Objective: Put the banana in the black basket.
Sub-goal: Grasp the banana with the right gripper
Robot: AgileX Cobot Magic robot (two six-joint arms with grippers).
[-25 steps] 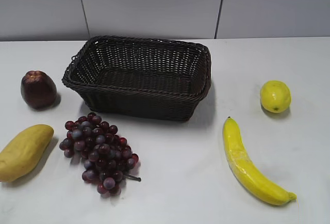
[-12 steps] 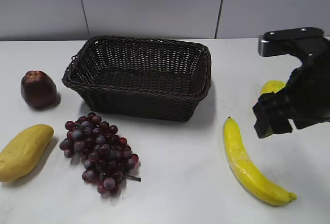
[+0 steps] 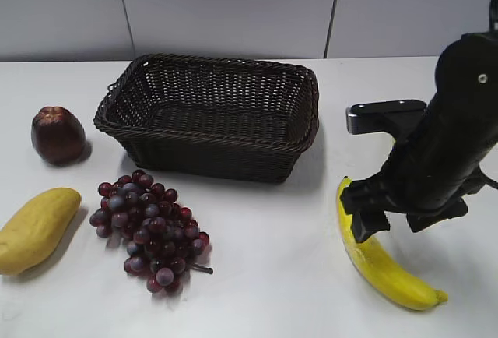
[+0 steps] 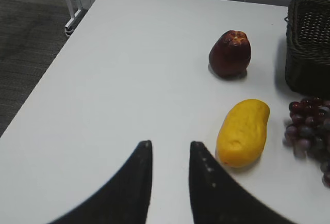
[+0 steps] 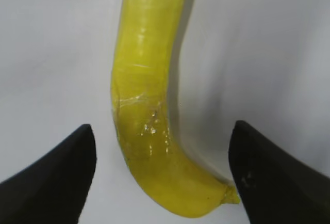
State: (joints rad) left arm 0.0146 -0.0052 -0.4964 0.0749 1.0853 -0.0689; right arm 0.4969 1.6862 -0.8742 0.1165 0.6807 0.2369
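Observation:
The banana lies on the white table to the right of the black basket, apart from it. My right gripper is down over the banana's upper half and hides it in the exterior view. In the right wrist view the gripper is open wide, with one finger on each side of the banana near its tip, and neither finger touches it. My left gripper is open and empty above bare table at the far left. The exterior view does not show it. The basket's corner shows in the left wrist view.
A dull-yellow mango and a dark red apple lie left of the basket, and a bunch of dark grapes lies in front of it. The table's left edge drops to the floor. The right arm hides the lemon.
The right arm has come into view from the right and moved down and left over the banana. It now covers the banana's upper half and the lemon. The fruit has not moved.

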